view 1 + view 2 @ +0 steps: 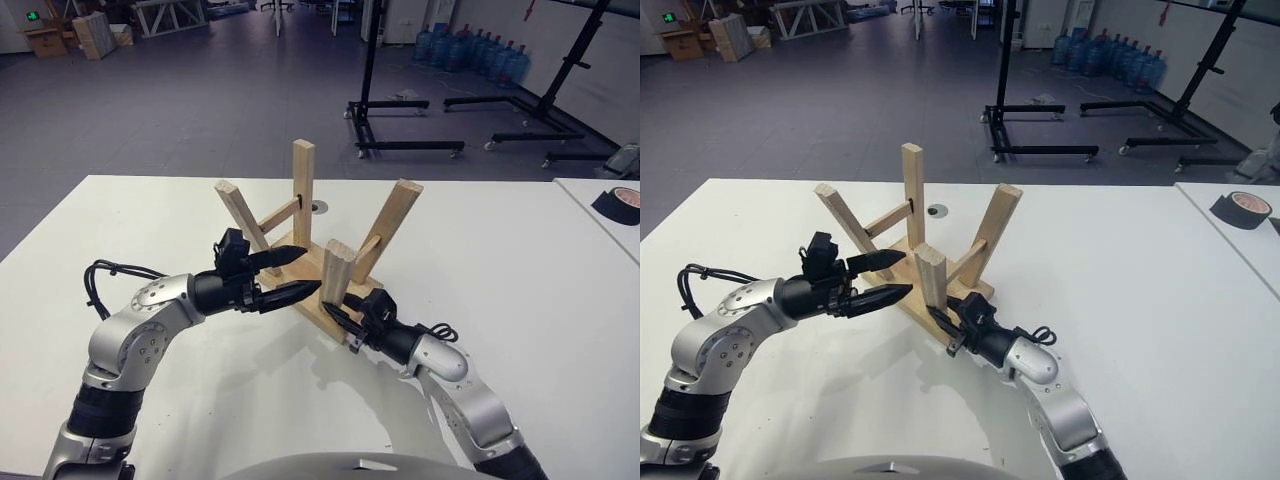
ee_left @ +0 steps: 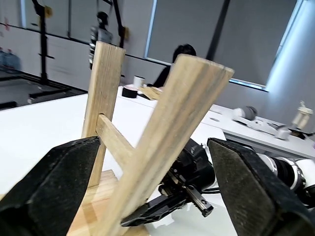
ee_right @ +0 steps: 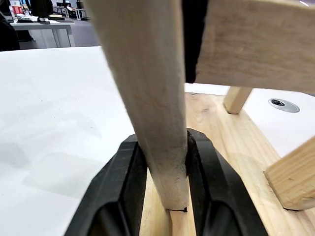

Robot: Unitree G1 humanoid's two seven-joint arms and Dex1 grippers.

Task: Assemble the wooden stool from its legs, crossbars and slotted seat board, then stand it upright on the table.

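Observation:
The wooden stool lies upside down mid-table, its seat board (image 1: 309, 264) flat on the surface and its legs pointing up, joined by crossbars (image 1: 281, 214). My right gripper (image 3: 165, 167) is shut on the base of the near leg (image 1: 337, 268), where that leg meets the board. From the left, my left gripper (image 1: 312, 267) stands open at the same leg, its fingertips (image 2: 64, 182) just short of the wood. In the left wrist view that leg (image 2: 167, 132) rises between the spread fingers, with the right gripper (image 2: 170, 206) behind it.
A black tape roll (image 1: 617, 204) lies on the neighbouring table at the far right. A round cable hole (image 1: 319, 208) sits behind the stool. Black wheeled racks (image 1: 405, 140) stand on the floor beyond the table's far edge. White tabletop stretches on both sides.

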